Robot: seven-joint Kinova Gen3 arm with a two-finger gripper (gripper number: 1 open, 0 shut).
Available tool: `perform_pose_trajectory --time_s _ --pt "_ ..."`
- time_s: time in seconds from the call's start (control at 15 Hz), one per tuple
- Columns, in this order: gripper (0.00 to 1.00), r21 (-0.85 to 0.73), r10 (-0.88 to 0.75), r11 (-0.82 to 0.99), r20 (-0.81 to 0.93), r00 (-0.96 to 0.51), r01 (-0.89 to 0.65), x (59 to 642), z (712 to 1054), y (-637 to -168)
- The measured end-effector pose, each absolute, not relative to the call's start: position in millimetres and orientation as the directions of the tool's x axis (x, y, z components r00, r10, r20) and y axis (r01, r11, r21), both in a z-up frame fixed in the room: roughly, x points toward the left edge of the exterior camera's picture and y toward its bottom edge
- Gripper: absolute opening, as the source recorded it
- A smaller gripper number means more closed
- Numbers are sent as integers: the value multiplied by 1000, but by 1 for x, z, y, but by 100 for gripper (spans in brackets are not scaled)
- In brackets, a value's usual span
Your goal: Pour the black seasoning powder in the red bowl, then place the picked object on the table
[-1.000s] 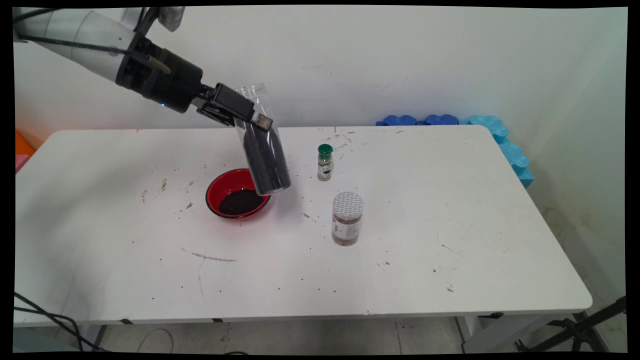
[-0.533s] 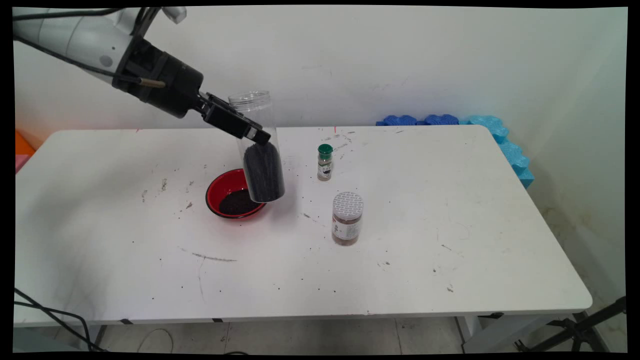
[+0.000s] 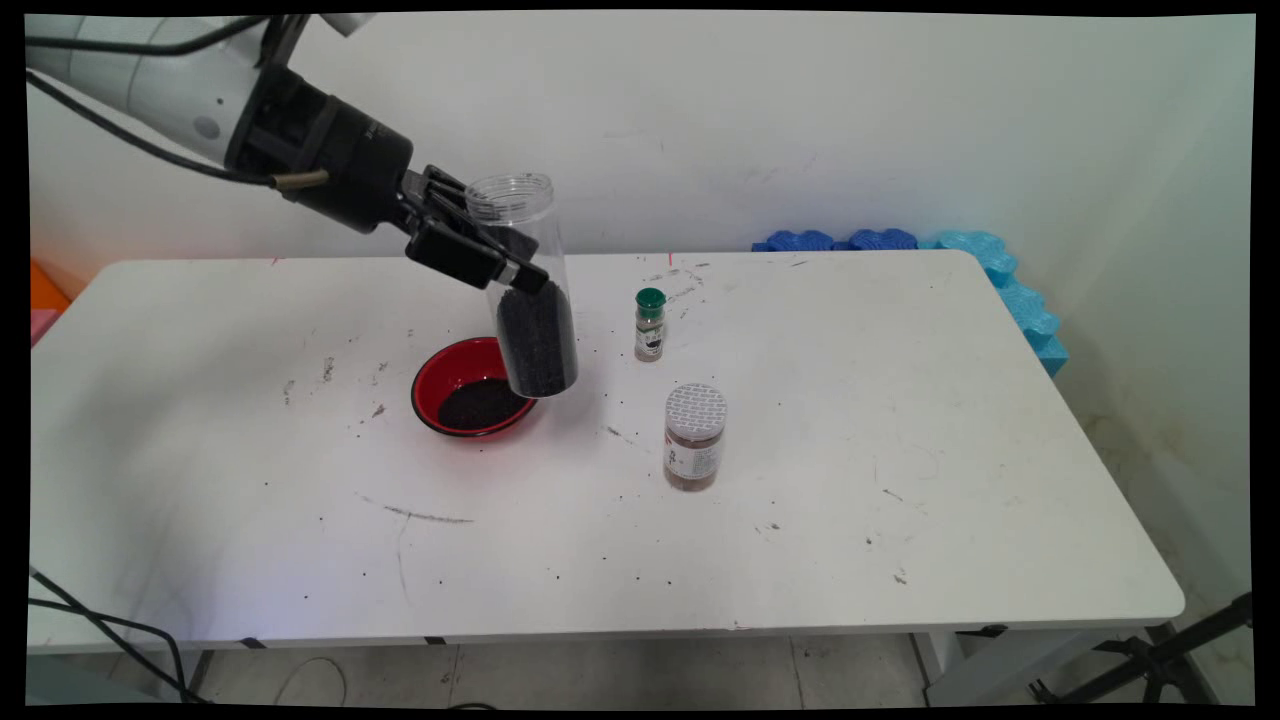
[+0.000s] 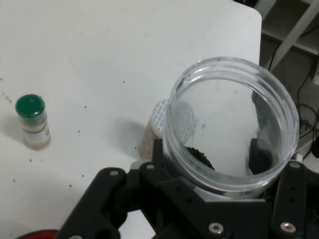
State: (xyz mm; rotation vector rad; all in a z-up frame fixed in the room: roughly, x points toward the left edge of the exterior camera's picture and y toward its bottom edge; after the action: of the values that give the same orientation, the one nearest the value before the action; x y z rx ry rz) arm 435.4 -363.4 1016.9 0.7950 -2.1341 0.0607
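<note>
The black two-finger claw (image 3: pixel 500 262) pinches a clear plastic jar of dark grains (image 3: pixel 525 290), nearly upright, above the red bowl (image 3: pixel 470 388) near the desk's (image 3: pixel 900 480) middle.

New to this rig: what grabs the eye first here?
The gripper, jaws shut on a clear open-topped jar part full of dark grains, held nearly upright in the air at the right rim of a red bowl that has dark grains in it. To the right stand a small green-capped bottle and, nearer the camera, a foil-sealed brown jar.

Three jars (image 3: pixel 525 285), one bowl (image 3: pixel 440 385)
</note>
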Motion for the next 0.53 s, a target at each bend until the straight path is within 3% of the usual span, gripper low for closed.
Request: perform_pose_trajectory --time_s 0.53 --pt "0 171 -444 839 764 -468 -517 425 1021 -355"
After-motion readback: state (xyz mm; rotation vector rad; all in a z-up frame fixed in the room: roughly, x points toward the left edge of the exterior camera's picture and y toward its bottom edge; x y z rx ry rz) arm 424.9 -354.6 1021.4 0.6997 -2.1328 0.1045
